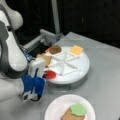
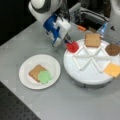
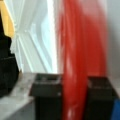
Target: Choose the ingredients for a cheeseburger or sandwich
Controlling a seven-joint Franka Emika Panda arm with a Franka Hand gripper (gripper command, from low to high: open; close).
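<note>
Now the gripper (image 2: pixel 69 41) is closing on the thin edge of the red tomato disc (image 2: pixel 72 46); it looks light, flat and stiff, probably slippery.

Red tomato disc (image 2: pixel 72 46), seemingly plain (green lettuce blob (image 2: pixel 44 76)).

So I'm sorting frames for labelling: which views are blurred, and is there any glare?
Wrist view: the red tomato disc between the gripper fingers is smeared into a streak. Both front views are soft; the tomato and lettuce edges are fuzzy. No strong glare on the white tray or paper plate.
</note>
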